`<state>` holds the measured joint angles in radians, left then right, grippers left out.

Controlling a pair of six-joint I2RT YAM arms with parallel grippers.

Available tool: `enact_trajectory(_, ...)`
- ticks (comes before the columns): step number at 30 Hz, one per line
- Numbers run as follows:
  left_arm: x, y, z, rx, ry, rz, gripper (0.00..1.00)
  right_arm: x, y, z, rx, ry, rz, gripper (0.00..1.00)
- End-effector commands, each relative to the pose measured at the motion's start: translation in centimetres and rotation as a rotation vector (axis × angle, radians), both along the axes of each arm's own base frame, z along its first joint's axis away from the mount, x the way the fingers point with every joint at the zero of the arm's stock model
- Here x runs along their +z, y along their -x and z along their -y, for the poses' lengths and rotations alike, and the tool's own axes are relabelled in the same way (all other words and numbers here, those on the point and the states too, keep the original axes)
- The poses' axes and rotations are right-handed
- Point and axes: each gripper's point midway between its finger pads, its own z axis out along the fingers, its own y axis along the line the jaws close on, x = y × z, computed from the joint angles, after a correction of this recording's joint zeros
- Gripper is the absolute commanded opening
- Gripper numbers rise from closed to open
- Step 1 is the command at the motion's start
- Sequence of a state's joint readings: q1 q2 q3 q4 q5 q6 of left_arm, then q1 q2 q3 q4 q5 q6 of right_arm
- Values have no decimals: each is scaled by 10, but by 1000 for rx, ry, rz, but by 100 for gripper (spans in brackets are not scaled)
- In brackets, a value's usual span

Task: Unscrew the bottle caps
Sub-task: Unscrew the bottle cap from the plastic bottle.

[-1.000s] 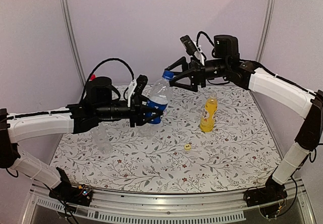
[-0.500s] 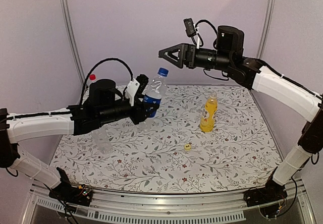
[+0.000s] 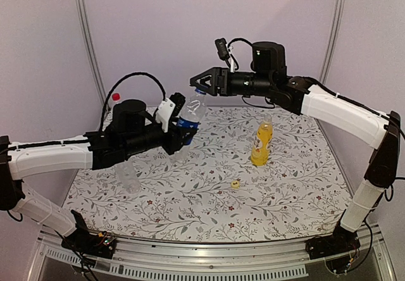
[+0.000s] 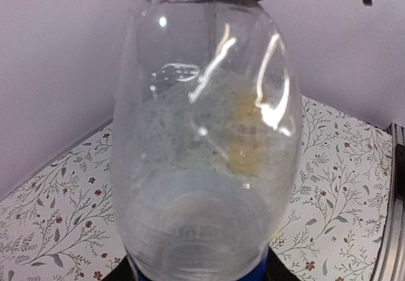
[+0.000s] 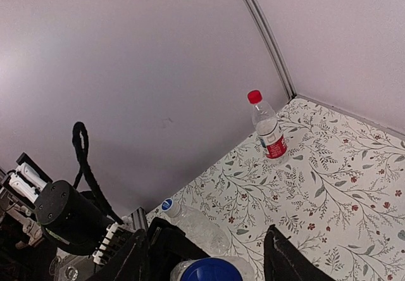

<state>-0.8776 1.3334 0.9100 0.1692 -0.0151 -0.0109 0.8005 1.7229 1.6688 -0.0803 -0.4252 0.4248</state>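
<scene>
My left gripper (image 3: 180,134) is shut on the clear bottle with the blue label (image 3: 188,115) and holds it tilted above the table. The bottle fills the left wrist view (image 4: 202,135). Its blue cap (image 5: 211,270) sits between the spread fingers (image 5: 283,261) of my open right gripper (image 3: 199,85), which straddles the cap without closing on it. The yellow-liquid bottle (image 3: 261,143) stands capless at centre right. The red-and-white-label bottle (image 5: 267,127) stands at the far left corner. The plain clear bottle (image 5: 196,225) stands partly hidden under my left arm (image 3: 128,174).
A small yellow cap (image 3: 235,183) lies on the floral tablecloth in front of the yellow bottle. Walls close the back and both sides. A metal rail (image 3: 209,256) runs along the near edge.
My right gripper has moved to the left to straddle the bottle's blue cap. My left gripper keeps its hold, with the bottle slightly shifted.
</scene>
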Motion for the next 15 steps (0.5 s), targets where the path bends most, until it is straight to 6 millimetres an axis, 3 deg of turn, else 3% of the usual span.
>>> enact_trajectory(1,25,3,0,4,35,46,41,4,3,-3,11,-10,6,55)
enact_trajectory(4,25,3,0,8,35,48,41,3,4,-3,16,-9,5,49)
enact_trajectory(15,26,3,-1,12,37,51,41,-7,2,-2,6,9,-2,44)
